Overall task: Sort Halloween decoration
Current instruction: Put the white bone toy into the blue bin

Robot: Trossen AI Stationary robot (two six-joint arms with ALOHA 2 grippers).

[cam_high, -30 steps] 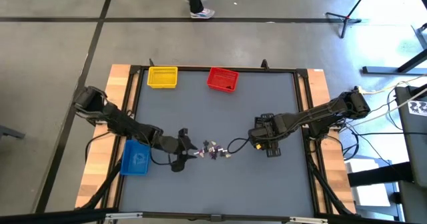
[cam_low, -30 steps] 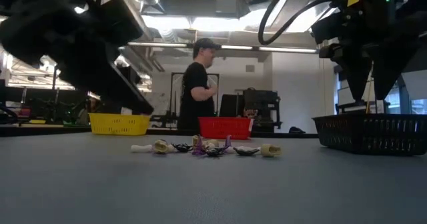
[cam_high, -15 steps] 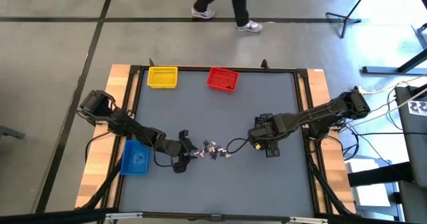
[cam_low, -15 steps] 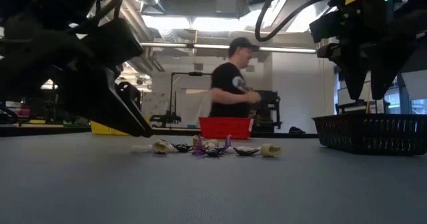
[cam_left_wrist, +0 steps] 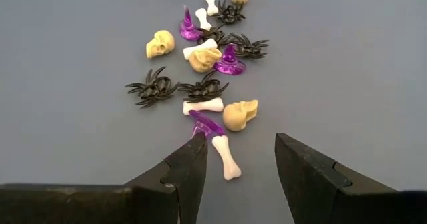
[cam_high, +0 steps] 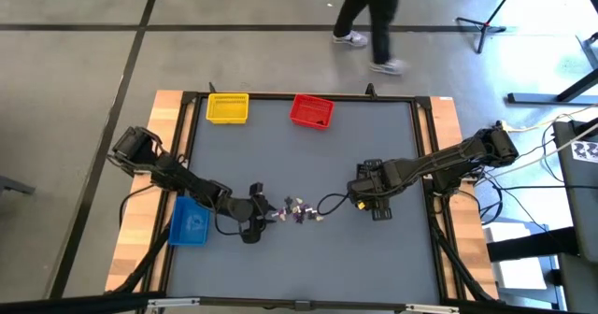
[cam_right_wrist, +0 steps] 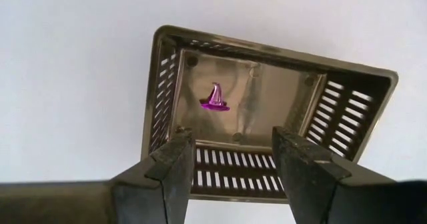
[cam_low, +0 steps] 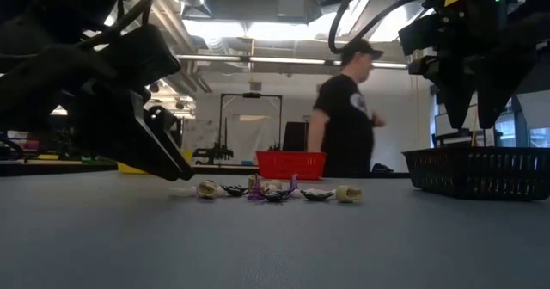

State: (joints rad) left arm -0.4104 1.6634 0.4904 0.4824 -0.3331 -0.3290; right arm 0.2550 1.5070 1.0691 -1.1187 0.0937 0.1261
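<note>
Left gripper (cam_left_wrist: 239,159), jaws apart and empty, poised just short of a white bone (cam_left_wrist: 227,159) at the near end of the Halloween decoration (cam_high: 297,210); neither jaw touches it. Over the last second this gripper has edged a little toward the cluster and dropped closer to the bench (cam_high: 308,267), which suggests an approach for the next pick. The cluster itself has not shifted: tan skulls, black spiders, purple hats and white bones lie loose at mid-bench.

Right gripper (cam_right_wrist: 229,163), jaws likewise apart and empty, hangs above the black bin (cam_right_wrist: 267,114), unmoved in that second. 1 purple hat (cam_right_wrist: 215,98) lies inside the bin, so sorting has begun but most pieces remain.

Farther out, a person (cam_high: 372,20) has walked rightward beyond the bench.
</note>
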